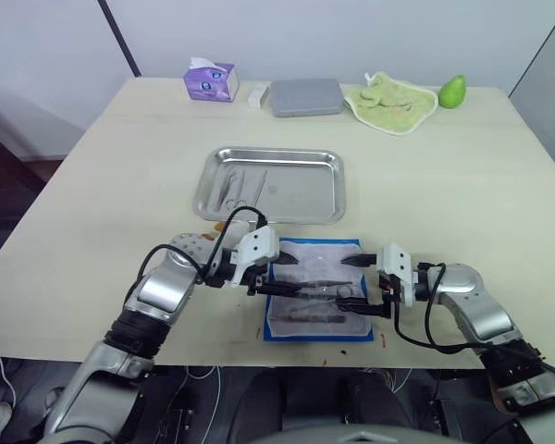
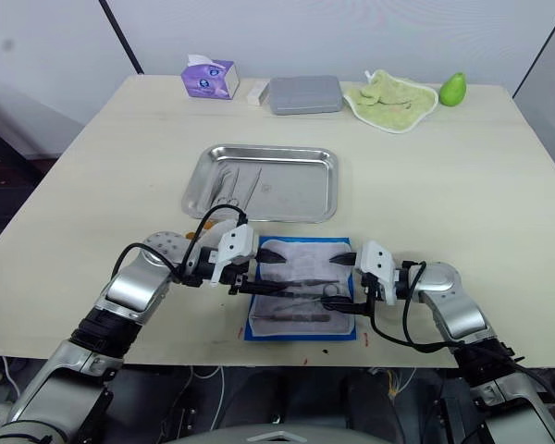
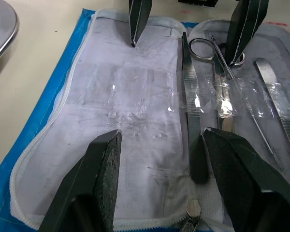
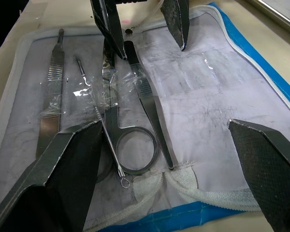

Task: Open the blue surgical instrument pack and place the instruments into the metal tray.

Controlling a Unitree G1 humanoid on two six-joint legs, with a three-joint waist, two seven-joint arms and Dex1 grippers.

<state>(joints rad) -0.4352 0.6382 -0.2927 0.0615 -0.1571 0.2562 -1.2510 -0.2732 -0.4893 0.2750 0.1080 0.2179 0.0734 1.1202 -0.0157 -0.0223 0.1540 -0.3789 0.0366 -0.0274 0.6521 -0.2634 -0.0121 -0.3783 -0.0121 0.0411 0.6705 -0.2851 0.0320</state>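
Note:
The blue surgical instrument pack [image 1: 319, 252] lies unzipped and flat near the table's front edge, grey-white lining up. Several instruments [image 3: 193, 125] rest on the lining under clear straps: tweezers, ringed scissors [image 4: 135, 154], a thin probe and flat forceps [image 4: 53, 96]. My left gripper [image 1: 276, 277] hovers open over the pack's left part, its fingers either side of the tweezers [image 3: 162, 137]. From the opposite side my right gripper [image 1: 356, 284] faces it, open above the scissors' ring [image 4: 165, 126]. Behind the pack stands the metal tray [image 1: 301, 190] with a few instruments [image 1: 240, 185] in its left half.
Along the table's far edge sit a purple tissue box [image 1: 210, 81], a small white object [image 1: 257, 94], a grey lidded box [image 1: 305, 96], a green cloth [image 1: 388, 100] and a green fruit [image 1: 452, 91]. The pack lies close to the table's front edge.

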